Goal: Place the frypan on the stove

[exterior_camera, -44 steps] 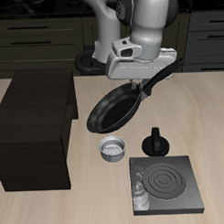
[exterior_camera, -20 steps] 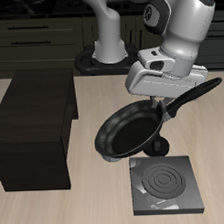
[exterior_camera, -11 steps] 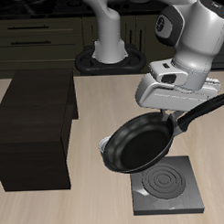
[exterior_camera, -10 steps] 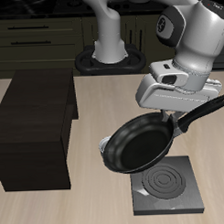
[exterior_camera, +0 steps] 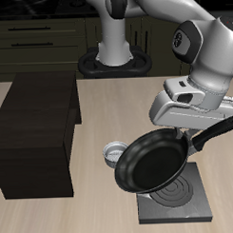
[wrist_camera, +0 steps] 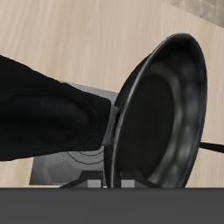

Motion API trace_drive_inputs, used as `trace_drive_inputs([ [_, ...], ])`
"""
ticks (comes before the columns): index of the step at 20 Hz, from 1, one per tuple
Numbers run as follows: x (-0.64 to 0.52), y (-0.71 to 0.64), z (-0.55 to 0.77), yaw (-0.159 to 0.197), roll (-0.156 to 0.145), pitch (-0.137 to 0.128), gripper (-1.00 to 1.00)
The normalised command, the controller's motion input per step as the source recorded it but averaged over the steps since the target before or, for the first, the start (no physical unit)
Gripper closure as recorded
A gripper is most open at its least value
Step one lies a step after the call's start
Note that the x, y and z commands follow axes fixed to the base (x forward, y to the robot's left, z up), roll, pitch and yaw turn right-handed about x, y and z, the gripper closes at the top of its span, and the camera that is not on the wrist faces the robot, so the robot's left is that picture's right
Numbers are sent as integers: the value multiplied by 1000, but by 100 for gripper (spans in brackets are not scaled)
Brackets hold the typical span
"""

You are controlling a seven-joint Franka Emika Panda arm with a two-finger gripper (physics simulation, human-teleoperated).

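The frypan (exterior_camera: 154,162), a wide black pan with a long black handle, hangs tilted in the air over the stove (exterior_camera: 184,204), covering its back edge. My gripper (exterior_camera: 191,137) is shut on the frypan's rim close to the handle. The stove is a dark grey square plate with pale spiral rings near the table's front edge. In the wrist view the frypan (wrist_camera: 164,114) fills most of the frame, with a bit of the stove (wrist_camera: 77,162) showing past its rim.
A small silver pot (exterior_camera: 114,154) stands on the table beside the frypan. A large dark brown cabinet (exterior_camera: 35,135) stands on the table farther from the stove. The robot's base (exterior_camera: 114,61) is at the table's back.
My gripper has carried the frypan forward and sideways from above the pot to above the stove, and lower. The silver pot shows again.
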Motion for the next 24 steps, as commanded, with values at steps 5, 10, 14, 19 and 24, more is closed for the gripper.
trace_drive_inputs([
  [5, 164, 94, -264, 26, -1, 23, 100],
  [10, 125, 100, -398, 14, -13, 66, 100],
  [14, 22, 190, -448, 21, -35, 81, 100],
  [19, -50, 208, -263, -2, 19, 61, -100],
  [24, -55, 18, -19, -5, -7, 14, -100],
])
